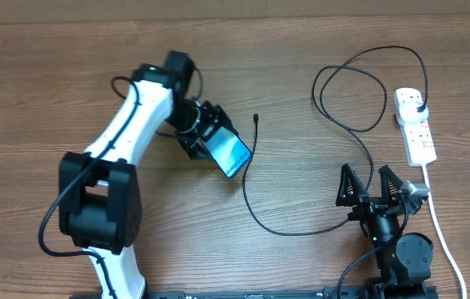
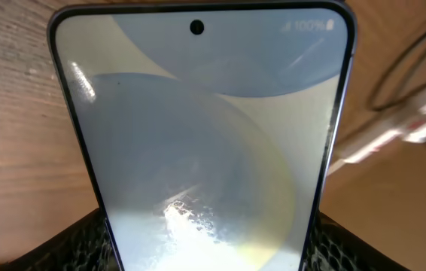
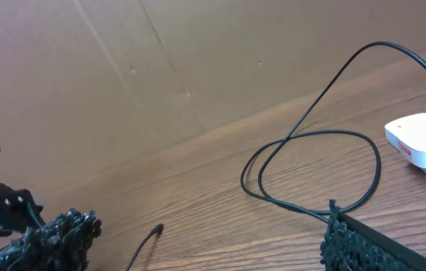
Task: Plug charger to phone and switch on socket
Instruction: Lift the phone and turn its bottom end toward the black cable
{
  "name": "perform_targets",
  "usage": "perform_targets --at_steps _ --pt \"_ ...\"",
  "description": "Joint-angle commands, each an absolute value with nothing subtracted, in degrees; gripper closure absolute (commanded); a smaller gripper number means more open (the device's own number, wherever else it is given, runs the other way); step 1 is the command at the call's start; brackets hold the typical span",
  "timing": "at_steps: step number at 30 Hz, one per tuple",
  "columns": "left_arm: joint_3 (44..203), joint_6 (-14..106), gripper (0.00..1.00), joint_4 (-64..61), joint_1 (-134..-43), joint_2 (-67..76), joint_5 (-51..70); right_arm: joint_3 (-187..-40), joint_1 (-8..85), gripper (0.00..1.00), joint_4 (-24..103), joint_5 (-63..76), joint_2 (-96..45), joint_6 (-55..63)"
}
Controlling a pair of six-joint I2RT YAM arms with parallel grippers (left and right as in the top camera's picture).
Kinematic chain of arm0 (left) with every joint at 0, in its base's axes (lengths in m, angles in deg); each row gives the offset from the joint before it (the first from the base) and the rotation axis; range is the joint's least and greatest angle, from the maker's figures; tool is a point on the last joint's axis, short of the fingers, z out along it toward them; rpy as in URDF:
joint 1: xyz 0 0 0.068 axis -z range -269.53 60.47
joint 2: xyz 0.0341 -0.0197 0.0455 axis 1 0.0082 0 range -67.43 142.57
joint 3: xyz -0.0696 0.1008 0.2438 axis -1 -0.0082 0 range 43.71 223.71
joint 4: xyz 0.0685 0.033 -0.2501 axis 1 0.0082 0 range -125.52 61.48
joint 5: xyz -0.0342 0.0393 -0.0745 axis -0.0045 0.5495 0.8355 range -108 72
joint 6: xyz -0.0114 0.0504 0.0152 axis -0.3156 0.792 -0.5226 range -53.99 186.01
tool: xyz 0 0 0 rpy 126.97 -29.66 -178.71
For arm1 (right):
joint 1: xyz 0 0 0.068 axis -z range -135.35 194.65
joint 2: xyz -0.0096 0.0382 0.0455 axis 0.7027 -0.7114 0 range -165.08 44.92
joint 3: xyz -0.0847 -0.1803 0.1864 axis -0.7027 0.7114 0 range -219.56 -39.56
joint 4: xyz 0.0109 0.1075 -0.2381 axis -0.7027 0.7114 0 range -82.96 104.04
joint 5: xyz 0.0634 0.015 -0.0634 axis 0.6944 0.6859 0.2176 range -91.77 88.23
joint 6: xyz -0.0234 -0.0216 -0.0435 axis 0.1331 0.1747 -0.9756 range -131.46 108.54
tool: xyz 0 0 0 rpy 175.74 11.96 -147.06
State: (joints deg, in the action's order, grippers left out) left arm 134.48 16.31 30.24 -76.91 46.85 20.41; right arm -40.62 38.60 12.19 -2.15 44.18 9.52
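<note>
Left claw (image 1: 216, 143) is clenched on the phone (image 1: 233, 154), gripping one short end; the rest of the phone sticks out toward the table centre, screen lit and tilted up. Can't tell if its free end touches the wooden table (image 1: 44, 75). Left wrist cam: phone (image 2: 198, 143) fills the view, punch-hole camera at the top, meshed finger pads (image 2: 77, 245) at both lower corners against its long edges. Just right of the phone, the charger plug tip (image 1: 256, 118) lies loose on the table, close to the phone but not touching and not plugged in. Charger cable (image 1: 247, 199) runs from the tip down past the phone, curves right along the near side, then up into a loop mid-right. Right claw (image 1: 370, 184) is released, jaws spread wide, nothing held; the cable passes close by its fingers. Right wrist cam: plug tip (image 3: 158, 227) on the table between the pads, loop (image 3: 311, 150) ahead. Far right: white power strip (image 1: 415, 126), white adapter (image 1: 418, 108) seated in the outlet at its far end, other outlets unoccupied, thick white cord (image 1: 443, 237) trailing to the near edge.
</note>
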Motion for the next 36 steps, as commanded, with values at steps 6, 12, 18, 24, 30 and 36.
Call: perform_targets --at_steps 6,12,18,24,30,36 --pt "136.07 8.40 0.64 30.30 -82.15 46.67 38.05 -40.01 38.32 0.00 11.77 -2.10 44.75 9.32" --pt "136.07 2.68 0.64 30.52 -83.20 46.67 40.54 -40.01 38.32 0.00 11.77 -2.10 44.75 9.32" --pt "136.07 -3.88 0.64 30.50 -83.20 46.67 40.58 -40.01 38.32 0.00 11.77 -2.10 44.75 9.32" --pt "136.07 -6.29 0.62 30.48 -83.20 46.67 41.30 -40.01 38.32 0.00 11.77 -2.10 44.75 9.32" --pt "136.07 -5.76 0.63 30.48 -83.20 46.67 45.13 -40.01 38.32 0.00 11.77 -2.10 44.75 9.32" --pt "136.07 -5.78 0.63 30.48 -83.20 46.67 45.06 -40.01 38.32 0.00 11.77 -2.10 44.75 9.32"
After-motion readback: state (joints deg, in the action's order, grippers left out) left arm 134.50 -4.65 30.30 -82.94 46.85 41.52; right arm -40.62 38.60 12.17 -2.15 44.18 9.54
